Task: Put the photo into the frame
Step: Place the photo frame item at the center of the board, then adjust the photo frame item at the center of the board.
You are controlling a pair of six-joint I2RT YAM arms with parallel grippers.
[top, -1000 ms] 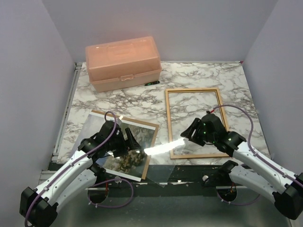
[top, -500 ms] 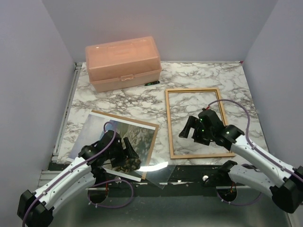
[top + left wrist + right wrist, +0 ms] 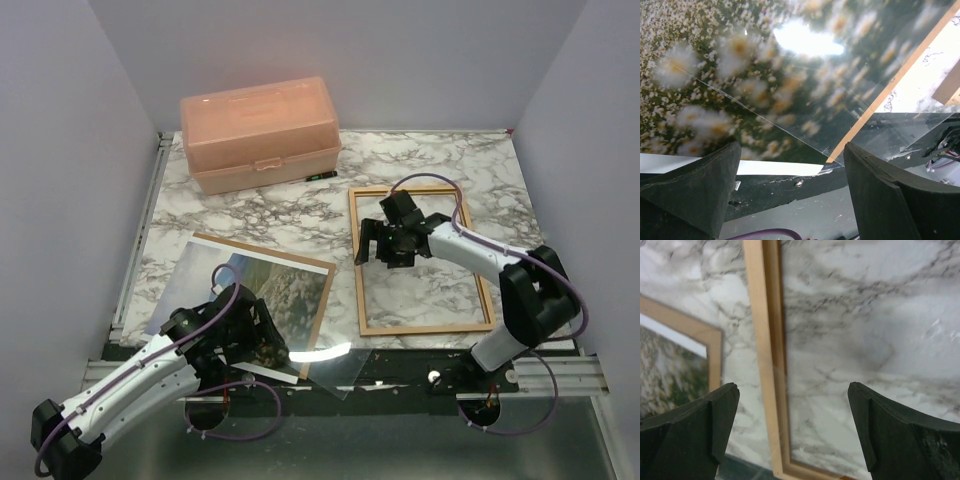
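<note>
Right gripper (image 3: 378, 252): fingers spread wide with nothing between them, poised over the left rail of the frame (image 3: 425, 327); in the wrist view the gripper (image 3: 792, 427) straddles that rail (image 3: 762, 340), with bare marble on both sides of it. Left gripper (image 3: 262, 338): fingers likewise spread and pinching nothing, at the near right corner of the photo (image 3: 285, 285); the wrist view shows its blurred daisy meadow (image 3: 740, 75) just beyond the open gripper (image 3: 790, 192). Photo: lies face up on a brown backing board (image 3: 262, 246) on the left half of the surface (image 3: 260, 215), apart from the frame. Frame: flat on the right half, empty, marble visible through its opening. Clear pane (image 3: 330, 365): at the near edge, overlapping the photo's near corner. Pink plastic box (image 3: 260, 133): closed, at the far left of the surface.
</note>
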